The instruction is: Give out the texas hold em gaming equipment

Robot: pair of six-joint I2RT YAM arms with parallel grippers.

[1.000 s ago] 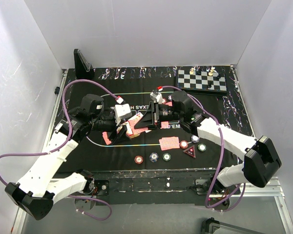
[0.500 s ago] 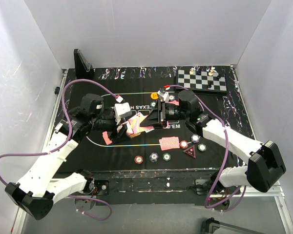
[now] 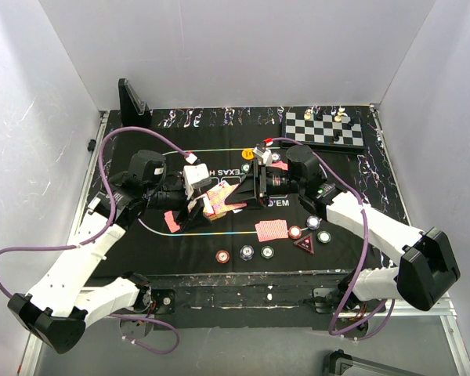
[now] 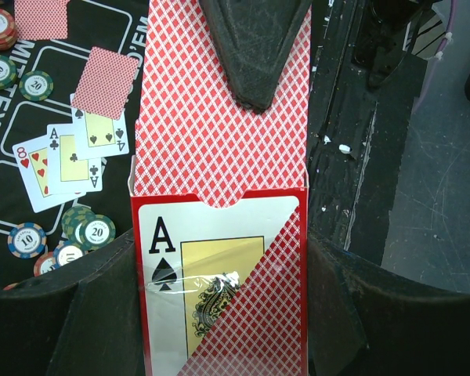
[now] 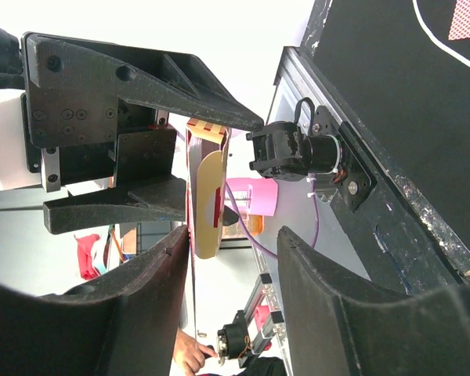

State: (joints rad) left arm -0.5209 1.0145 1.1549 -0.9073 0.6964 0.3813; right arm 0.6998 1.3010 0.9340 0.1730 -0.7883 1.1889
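My left gripper (image 4: 219, 317) (image 3: 197, 205) is shut on a red-patterned playing-card box (image 4: 219, 235) (image 3: 218, 197), held above the mat with red-backed cards sticking out of it. One black finger (image 4: 254, 47) of my right gripper lies over those cards. In the right wrist view those cards show edge-on beside the left jaw, and my right gripper (image 5: 233, 243) (image 3: 240, 193) stands open. Red-backed cards (image 3: 271, 229), poker chips (image 3: 245, 252), a red triangular marker (image 3: 304, 244) and a yellow button (image 3: 247, 154) lie on the mat. Face-up cards (image 4: 66, 157) and more chips (image 4: 86, 231) appear in the left wrist view.
A chessboard (image 3: 323, 128) with pieces sits at the back right. A black upright stand (image 3: 131, 102) is at the back left corner. The black printed mat (image 3: 180, 239) covers the table, and white walls close in three sides.
My right gripper's jaws have spread apart at the cards sticking out of the box and its arm shifted slightly right. The left gripper still holds the box in the same place.
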